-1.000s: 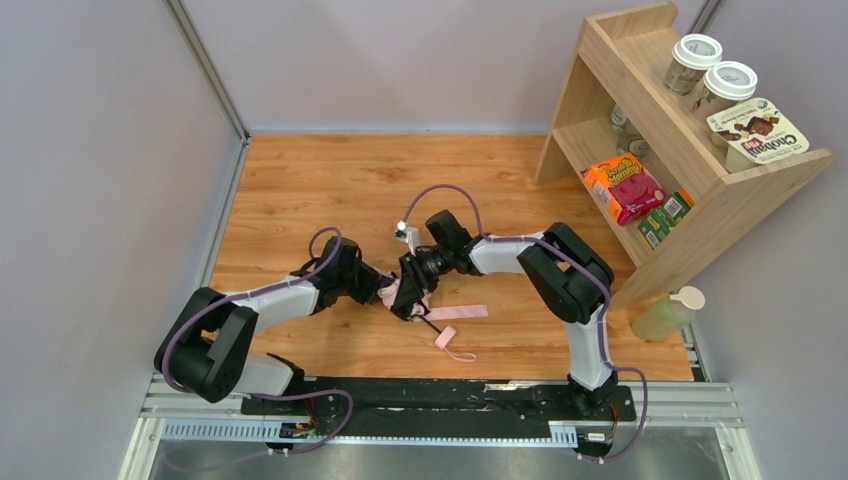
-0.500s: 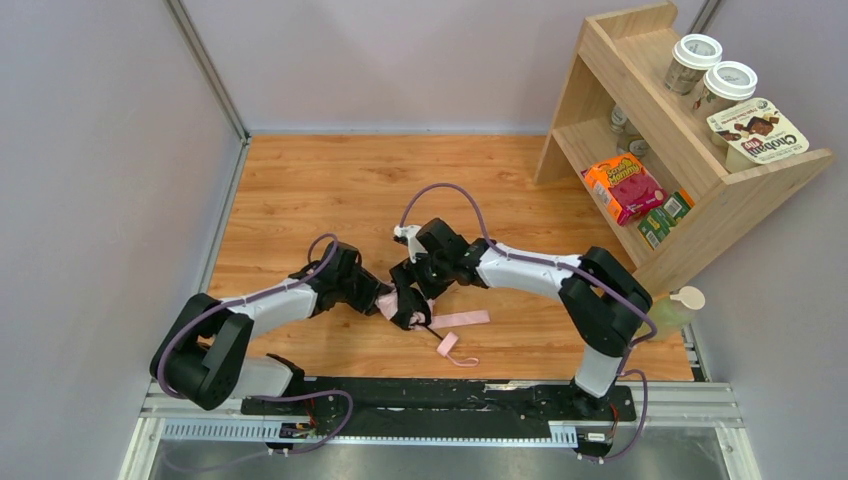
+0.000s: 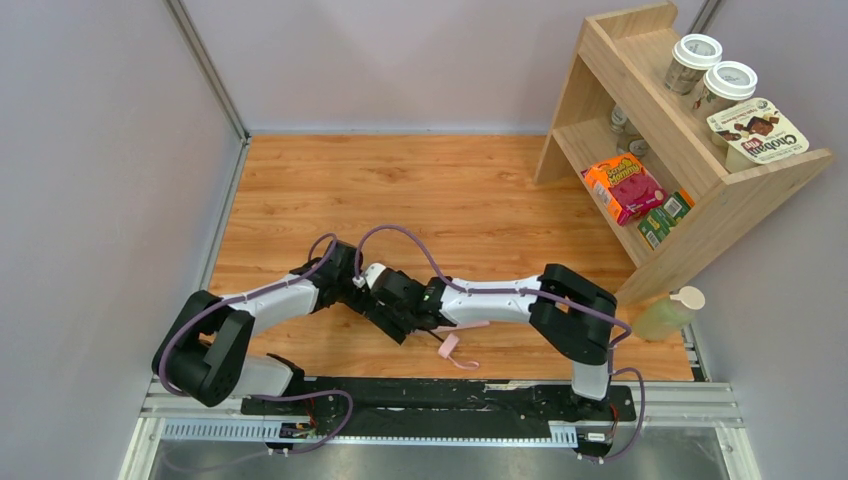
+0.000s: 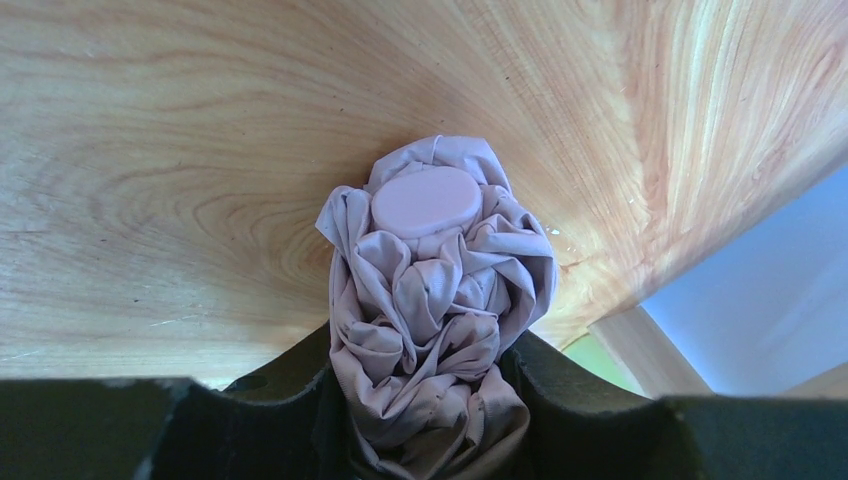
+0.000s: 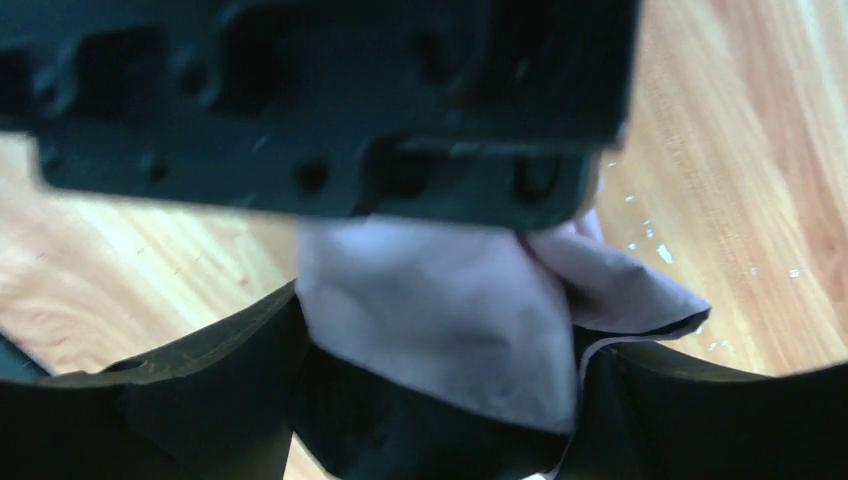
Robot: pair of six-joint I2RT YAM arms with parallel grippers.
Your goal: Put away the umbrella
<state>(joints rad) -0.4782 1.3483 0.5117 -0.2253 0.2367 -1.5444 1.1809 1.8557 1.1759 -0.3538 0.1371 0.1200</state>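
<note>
Umbrella [image 4: 435, 300] bunched up, not yet strapped or stowed. It is clamped by left gripper [image 4: 425, 355]; right gripper [image 5: 440, 350] is spread wide around fabric, hold cannot be told.

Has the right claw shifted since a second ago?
Yes. The right claw has turned and shifted slightly toward the near table edge; its fingers now sit either side of the umbrella.
</note>
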